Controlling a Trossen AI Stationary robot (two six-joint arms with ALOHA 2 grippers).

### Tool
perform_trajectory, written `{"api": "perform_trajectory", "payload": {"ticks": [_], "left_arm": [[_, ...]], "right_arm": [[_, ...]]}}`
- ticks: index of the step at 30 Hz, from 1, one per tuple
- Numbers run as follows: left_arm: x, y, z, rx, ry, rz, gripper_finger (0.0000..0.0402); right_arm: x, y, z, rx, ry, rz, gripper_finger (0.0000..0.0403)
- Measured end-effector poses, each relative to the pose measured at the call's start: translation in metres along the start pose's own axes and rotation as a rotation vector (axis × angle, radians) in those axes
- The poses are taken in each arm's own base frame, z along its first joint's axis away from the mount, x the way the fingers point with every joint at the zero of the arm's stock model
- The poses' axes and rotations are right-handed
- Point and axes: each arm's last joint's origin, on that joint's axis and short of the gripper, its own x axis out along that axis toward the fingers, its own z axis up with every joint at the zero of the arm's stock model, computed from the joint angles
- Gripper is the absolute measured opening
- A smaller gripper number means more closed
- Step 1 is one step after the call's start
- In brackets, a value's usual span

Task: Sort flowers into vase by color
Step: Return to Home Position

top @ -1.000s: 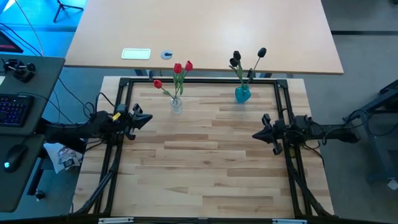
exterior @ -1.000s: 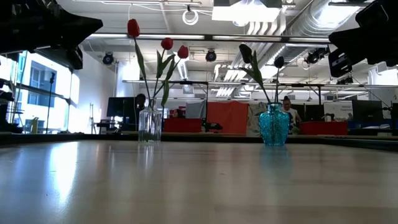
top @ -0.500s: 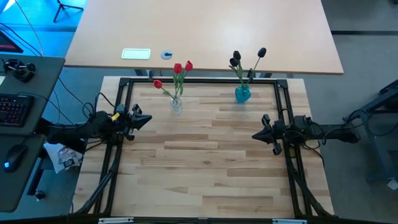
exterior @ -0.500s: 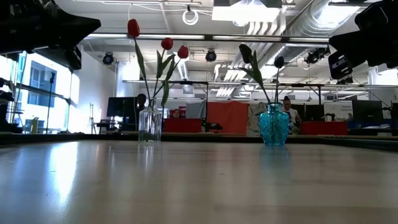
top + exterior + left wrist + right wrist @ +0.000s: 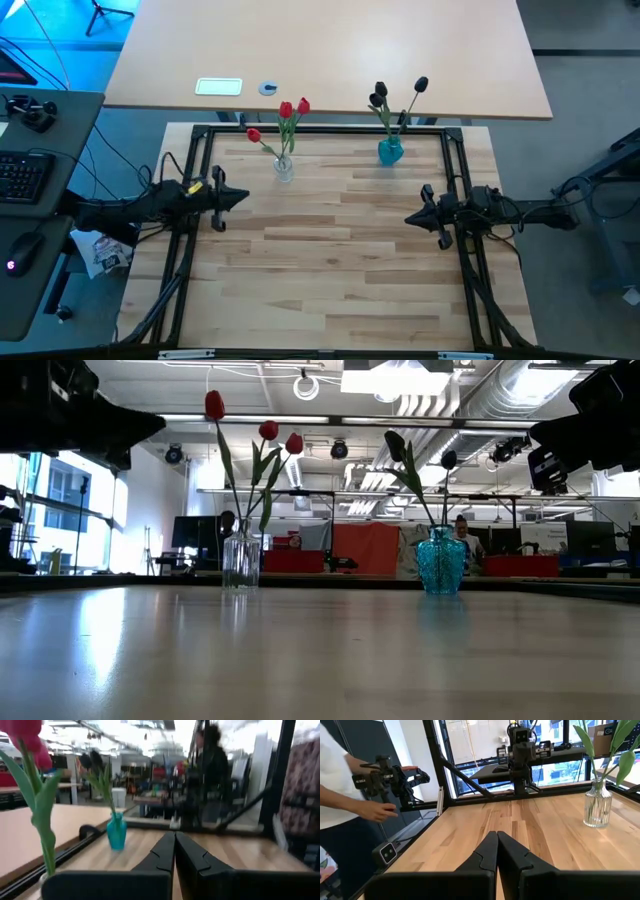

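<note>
The clear vase (image 5: 284, 168) holds red flowers (image 5: 290, 110), the blue vase (image 5: 390, 151) beside it black flowers (image 5: 380, 96); left gripper (image 5: 243, 198) and right gripper (image 5: 409, 218) flank it, closed, empty.

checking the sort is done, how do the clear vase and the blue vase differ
The clear vase is see-through and straight-sided; the blue vase is textured turquoise and round-bellied. The clear vase holds red flowers; the blue vase holds black flowers. In the high view the clear vase stands left of the blue vase. Both stand upright near the far edge of the table, three flowers each.
</note>
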Motion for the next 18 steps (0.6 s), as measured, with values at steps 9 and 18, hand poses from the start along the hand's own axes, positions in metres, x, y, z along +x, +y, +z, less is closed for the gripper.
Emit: {"api": "perform_trajectory", "payload": {"ticks": [9,18], "left_arm": [[-0.001,0.001,-0.012,-0.059,0.123,0.012,0.0],[0.0,0.0,-0.013,-0.059,0.136,0.012,0.0]], "right_arm": [[0.0,0.0,0.0,0.0,0.0,0.0,0.0],[0.0,0.0,0.0,0.0,0.0,0.0,0.0]]}}
